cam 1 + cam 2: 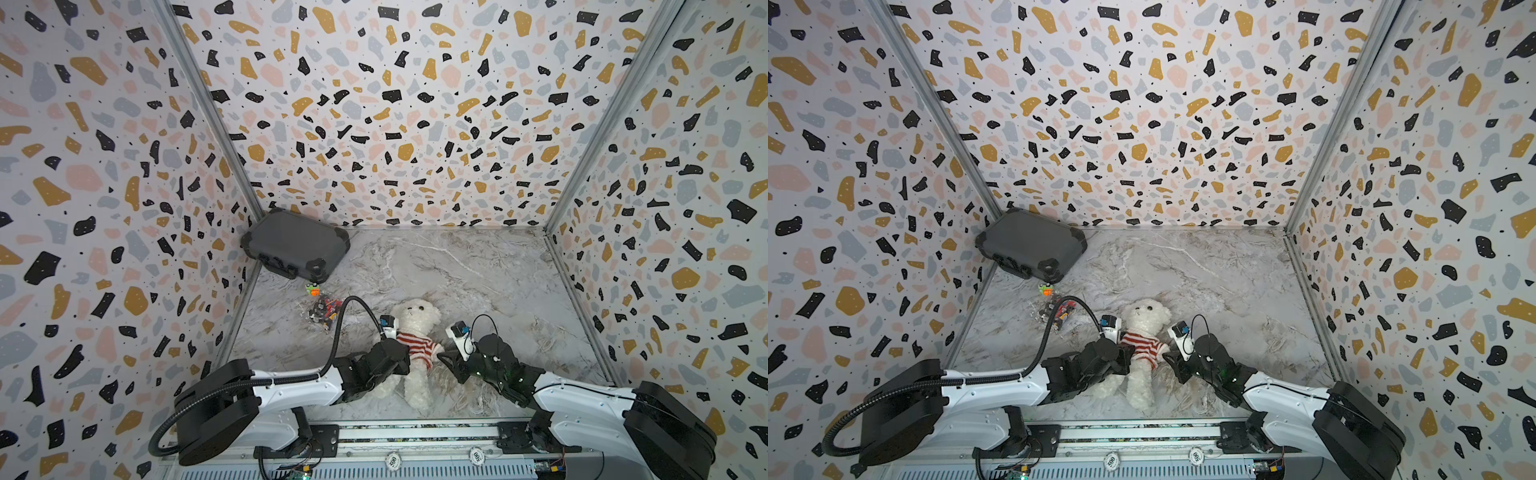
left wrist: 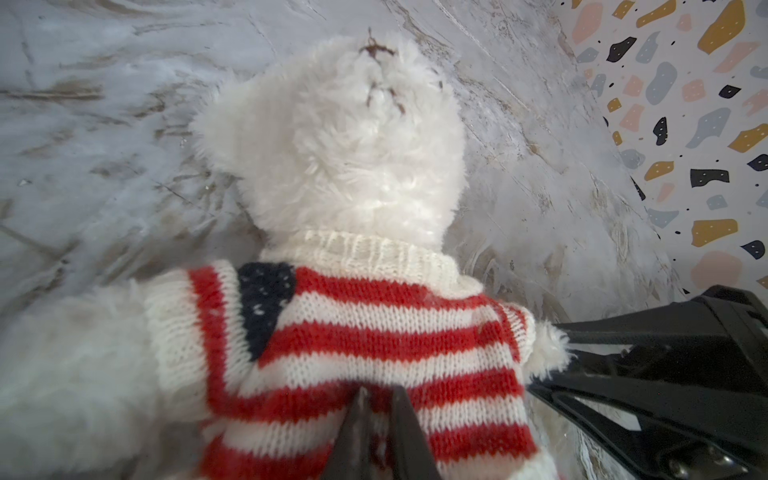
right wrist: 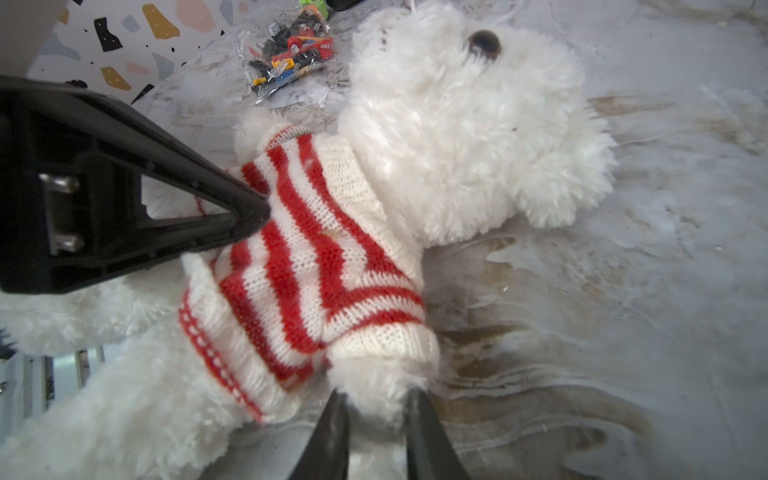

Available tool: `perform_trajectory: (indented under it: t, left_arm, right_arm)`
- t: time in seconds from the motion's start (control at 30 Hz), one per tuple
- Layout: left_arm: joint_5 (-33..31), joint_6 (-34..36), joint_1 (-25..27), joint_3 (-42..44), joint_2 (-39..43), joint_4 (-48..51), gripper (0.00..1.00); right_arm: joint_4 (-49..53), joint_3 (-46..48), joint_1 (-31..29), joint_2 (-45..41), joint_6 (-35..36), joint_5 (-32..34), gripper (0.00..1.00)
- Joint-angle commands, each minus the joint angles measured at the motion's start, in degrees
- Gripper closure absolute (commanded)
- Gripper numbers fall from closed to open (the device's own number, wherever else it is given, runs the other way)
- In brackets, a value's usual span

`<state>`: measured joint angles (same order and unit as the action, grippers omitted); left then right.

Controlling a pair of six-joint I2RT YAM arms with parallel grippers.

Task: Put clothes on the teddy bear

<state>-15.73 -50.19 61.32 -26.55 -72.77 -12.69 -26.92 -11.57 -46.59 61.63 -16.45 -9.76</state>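
Sweater (image 2: 374, 332) shows navy patch (image 2: 266, 307) from left wrist only.

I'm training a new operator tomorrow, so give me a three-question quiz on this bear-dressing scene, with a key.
1. True or false: the sweater is already over the head of the teddy bear.
2. What does the right gripper pinch? A) the bear's paw B) the bear's ear C) the sweater's collar
3. Fill in: the left gripper is closed on the ____.
Key: 1 true; 2 A; 3 sweater.
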Motion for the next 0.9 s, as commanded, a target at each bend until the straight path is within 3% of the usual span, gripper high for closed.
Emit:
perform_trajectory:
  t: [0.0, 0.13, 0.27, 0.37, 0.63, 0.77, 0.87]
  left_arm:
    - [-1.01, -0.08, 0.34, 2.12, 2.43, 2.82, 0.86]
    - [-1.6, -0.12, -0.55, 3.61, 6.58, 4.59, 0.86]
    - [-0.88, 1.75, -0.43, -0.23, 8.21, 8.24, 0.77]
    - [-0.4, 4.6, 0.51, -5.19, 7.96, 10.86, 0.68]
    - [-3.01, 10.51, 0.82, -16.05, 3.5, 18.92, 0.65]
    - [-4.81, 10.44, 0.09, -17.75, 0.72, 21.99, 0.47]
    - [-1.54, 10.29, -1.1, -15.44, 0.78, 18.93, 0.44]
  right_arm:
    - [-1.88, 0.01, 0.48, -0.1, 0.15, 0.74, 0.91]
    - [-2.41, 0.67, 1.06, -0.7, 0.48, 0.54, 1.0]
    - [-3.07, 0.16, 0.64, -0.28, 3.61, -1.35, 1.0]
    - [-5.38, 0.02, -0.52, -1.9, 7.7, -2.08, 1.0]
    - [-10.5, -1.63, -2.1, -4.59, 20.41, -4.84, 1.0]
    - [-13.84, -1.28, -2.11, -3.42, 20.13, -5.18, 1.0]
    - [-13.87, -1.48, -2.1, -2.76, 20.41, -5.6, 1.0]
